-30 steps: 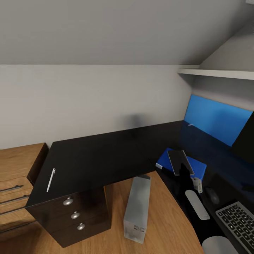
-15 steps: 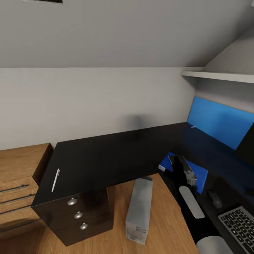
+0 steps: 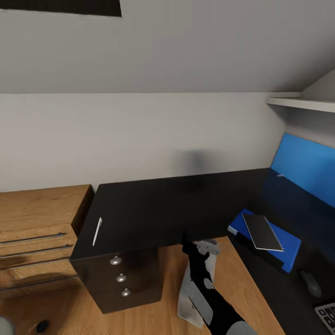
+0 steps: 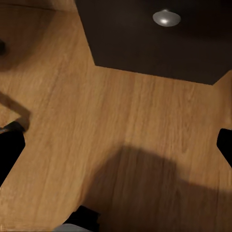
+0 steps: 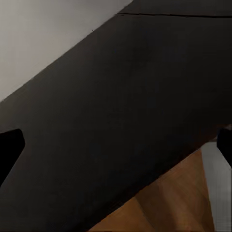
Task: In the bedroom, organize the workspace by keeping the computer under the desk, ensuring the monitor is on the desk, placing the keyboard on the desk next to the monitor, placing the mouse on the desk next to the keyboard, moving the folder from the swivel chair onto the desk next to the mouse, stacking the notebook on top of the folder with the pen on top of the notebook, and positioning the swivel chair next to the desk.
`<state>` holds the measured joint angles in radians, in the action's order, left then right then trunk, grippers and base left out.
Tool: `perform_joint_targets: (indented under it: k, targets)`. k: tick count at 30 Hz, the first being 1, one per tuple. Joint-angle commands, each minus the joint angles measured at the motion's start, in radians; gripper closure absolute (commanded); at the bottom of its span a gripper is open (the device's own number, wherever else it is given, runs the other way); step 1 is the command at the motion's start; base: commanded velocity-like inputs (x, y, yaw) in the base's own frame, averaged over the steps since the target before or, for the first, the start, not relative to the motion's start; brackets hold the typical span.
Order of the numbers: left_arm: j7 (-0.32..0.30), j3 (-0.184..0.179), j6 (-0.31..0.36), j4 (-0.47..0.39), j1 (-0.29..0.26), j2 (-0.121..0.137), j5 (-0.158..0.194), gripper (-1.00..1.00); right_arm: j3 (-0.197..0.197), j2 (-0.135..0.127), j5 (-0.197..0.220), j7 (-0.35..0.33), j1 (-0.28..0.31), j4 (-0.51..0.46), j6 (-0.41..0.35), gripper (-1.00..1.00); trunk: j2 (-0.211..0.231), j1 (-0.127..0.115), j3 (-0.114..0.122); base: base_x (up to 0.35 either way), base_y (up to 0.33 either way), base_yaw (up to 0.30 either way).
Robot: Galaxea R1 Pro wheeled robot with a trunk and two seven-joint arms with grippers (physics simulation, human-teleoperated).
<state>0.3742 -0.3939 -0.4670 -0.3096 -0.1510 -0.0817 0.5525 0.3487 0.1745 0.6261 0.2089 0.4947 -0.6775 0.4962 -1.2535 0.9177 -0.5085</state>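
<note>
Closest to the robot is the right gripper (image 3: 195,246). It hangs over the floor by the inside corner of the desk (image 3: 153,204). In the right wrist view its dark fingertips (image 5: 9,150) sit at the two edges of the picture. So the jaws are spread wide, and nothing is in them. The left gripper (image 4: 116,145) is down low over the wooden floor (image 4: 96,111), near the drawer unit (image 3: 118,279). Its jaws are spread wide and empty too.

Behind the right arm the grey computer (image 3: 185,304) stands on the floor, by the inside corner of the desk.

Further along, at the right, the blue folder (image 3: 288,249) lies on the desk. The black notebook (image 3: 262,231) lies flat on top of it. The mouse (image 3: 311,284) is near it, and a corner of the keyboard (image 3: 328,311) peeks in.

The pen (image 3: 97,231) is well apart from all that. It lies alone on the desk near the left end, above the drawer unit, close to the edge. I think it is the thing to fetch next, as it belongs on the notebook.

The pen looks very light, thin, hard and smooth. It will not bend, but it could roll or slip on the shiny top, or get pushed off the edge. The best place to grab it looks like the middle, with the jaws coming straight down and closing across it. A soft pinch should do.
</note>
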Motion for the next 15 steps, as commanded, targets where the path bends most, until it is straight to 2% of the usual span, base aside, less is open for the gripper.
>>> perform_joint_targets:
  k: [1, 2, 6, 11, 15]
  targets:
    - [0.008, -0.009, -0.003, 0.003, -0.001, 0.0, 0.004, -1.0, 0.005, 0.0, -0.048, 0.008, 0.001, 0.024, 0.027, -1.0, 0.007, -0.004, 0.002, 0.0, 0.0, 0.279]
    - [0.008, -0.01, -0.003, 0.01, -0.001, 0.0, 0.004, -1.0, 0.007, 0.0, -0.131, 0.015, 0.001, 0.055, 0.068, -1.0, 0.014, -0.008, 0.005, 0.0, 0.0, 0.28]
    - [0.009, -0.012, -0.002, 0.019, -0.001, 0.0, 0.004, -1.0, 0.009, 0.0, -0.264, 0.056, 0.002, 0.092, 0.146, -1.0, 0.042, -0.023, 0.018, 0.0, 0.0, 0.282]
    - [0.009, -0.012, -0.002, 0.023, -0.001, 0.0, 0.005, -1.0, 0.013, 0.0, -0.352, 0.09, 0.002, 0.108, 0.197, -1.0, 0.077, -0.042, 0.034, 0.0, 0.0, 0.285]
    - [0.008, -0.014, -0.002, 0.024, -0.001, -0.001, 0.004, -1.0, 0.014, 0.0, -0.378, 0.088, 0.007, 0.146, 0.204, -1.0, 0.105, -0.058, 0.046, 0.0, 0.0, 0.289]
